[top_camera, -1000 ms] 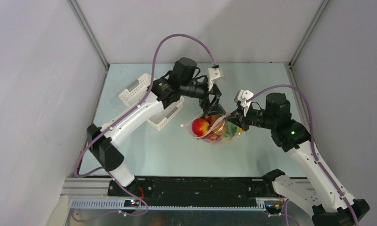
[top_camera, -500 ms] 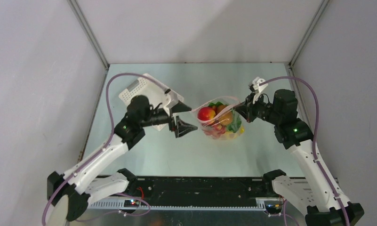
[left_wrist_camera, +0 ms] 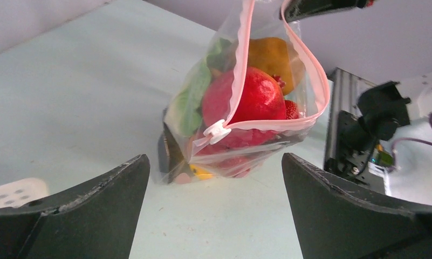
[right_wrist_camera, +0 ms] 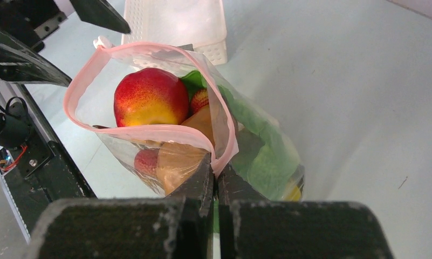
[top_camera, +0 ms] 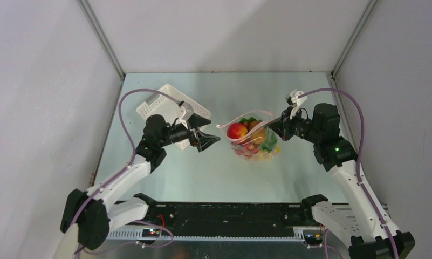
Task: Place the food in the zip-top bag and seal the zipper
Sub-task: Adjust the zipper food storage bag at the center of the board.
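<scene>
The clear zip-top bag (top_camera: 255, 144) hangs upright over the table's middle with its mouth open. It holds the food: a red-yellow fruit (top_camera: 237, 130), green, orange, yellow and small red pieces. My right gripper (top_camera: 273, 125) is shut on the right end of the pink zipper strip (right_wrist_camera: 149, 132), and its jaws show pressed together on the strip in the right wrist view (right_wrist_camera: 215, 168). My left gripper (top_camera: 212, 141) is open and empty, just left of the bag and apart from it. In the left wrist view the white slider (left_wrist_camera: 217, 131) sits at the near end of the zipper (left_wrist_camera: 312, 73), ahead of the open fingers (left_wrist_camera: 100, 199).
The white lattice basket (top_camera: 160, 101) stands upright behind my left arm, at the back left. It also shows behind the bag in the right wrist view (right_wrist_camera: 176, 24). The black rail (top_camera: 224, 213) runs along the table's near edge.
My left arm left the bag's top and swung down to its left side, jaws open. My right gripper drew the bag a little to the right, staying at the same height.
</scene>
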Robot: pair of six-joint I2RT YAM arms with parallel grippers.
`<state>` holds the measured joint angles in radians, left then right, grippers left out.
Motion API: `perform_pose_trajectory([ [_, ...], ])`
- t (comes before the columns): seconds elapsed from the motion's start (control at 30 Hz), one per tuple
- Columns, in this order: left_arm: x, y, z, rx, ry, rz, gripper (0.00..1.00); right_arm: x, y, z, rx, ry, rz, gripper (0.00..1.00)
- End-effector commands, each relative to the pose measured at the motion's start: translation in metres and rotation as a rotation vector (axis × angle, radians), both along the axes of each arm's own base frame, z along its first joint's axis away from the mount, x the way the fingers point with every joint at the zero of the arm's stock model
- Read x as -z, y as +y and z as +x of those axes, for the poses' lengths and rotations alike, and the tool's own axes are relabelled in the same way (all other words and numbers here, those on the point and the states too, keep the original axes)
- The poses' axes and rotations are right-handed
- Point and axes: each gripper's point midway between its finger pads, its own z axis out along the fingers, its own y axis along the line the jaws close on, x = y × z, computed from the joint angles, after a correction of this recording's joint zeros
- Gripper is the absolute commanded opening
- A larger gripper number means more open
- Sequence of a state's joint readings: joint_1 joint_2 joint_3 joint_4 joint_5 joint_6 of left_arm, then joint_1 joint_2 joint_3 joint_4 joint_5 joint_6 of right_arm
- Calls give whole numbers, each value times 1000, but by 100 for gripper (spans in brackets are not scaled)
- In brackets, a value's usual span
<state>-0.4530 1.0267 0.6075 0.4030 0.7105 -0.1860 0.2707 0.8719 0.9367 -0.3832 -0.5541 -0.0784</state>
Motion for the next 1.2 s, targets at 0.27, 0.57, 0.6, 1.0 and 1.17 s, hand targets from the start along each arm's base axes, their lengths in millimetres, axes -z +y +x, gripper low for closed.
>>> perform_pose_trajectory([
  [0.27,-29,-36,-9,403,-53,-149,84,-9,-6,2,23,-31,13,0],
  [0.57,-38,-46,1,546,56,-257,70,-9,-9,2,36,-36,6,0],
  [0.6,-37,-46,2,545,53,-256,70,-9,-9,1,37,-37,6,0],
  [1.0,-23,-39,-12,518,16,-245,72,-15,-9,-2,31,-51,23,0],
  [1.17,-18,-43,1,494,34,-255,71,-20,-7,-6,24,-45,48,0],
])
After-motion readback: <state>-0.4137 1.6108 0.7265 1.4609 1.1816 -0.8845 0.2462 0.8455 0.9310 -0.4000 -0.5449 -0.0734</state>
